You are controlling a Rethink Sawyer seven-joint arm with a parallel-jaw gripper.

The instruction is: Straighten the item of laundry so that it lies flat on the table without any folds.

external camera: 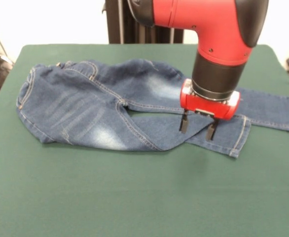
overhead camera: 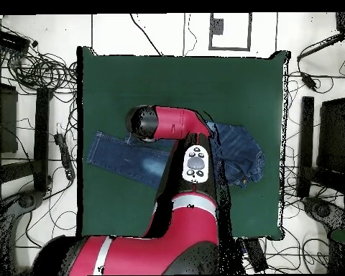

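Item one, the jeans point(external camera: 110, 106): you have a small blue denim pair with faded whitish patches and tan stitching. In the front view they lie across the far half of the table point(external camera: 134, 197). The waistband sits at the left, and the legs run off to the right. The seat and upper part are rumpled, with the waist edge turned over on itself along the far side. The two legs lie side by side: the nearer one angles right and ends in a cuff just right of the gripper, while the farther one stretches on almost to the table's right edge.

Item two, the gripper point(external camera: 198, 128): you will find it hanging from a red wrist block and pointing straight down over the nearer leg, close to where that leg is folded over on itself. Its two dark fingers point(external camera: 184, 122) stand spread apart, nothing pinched between them. You cannot tell whether the tips touch the denim or sit just above it.

Item three, the arm point(overhead camera: 182, 144): in the overhead view it covers the middle of the jeans, leaving denim showing on either side of it.

Item four, the table: dark green cloth, bare across its near half in the front view.
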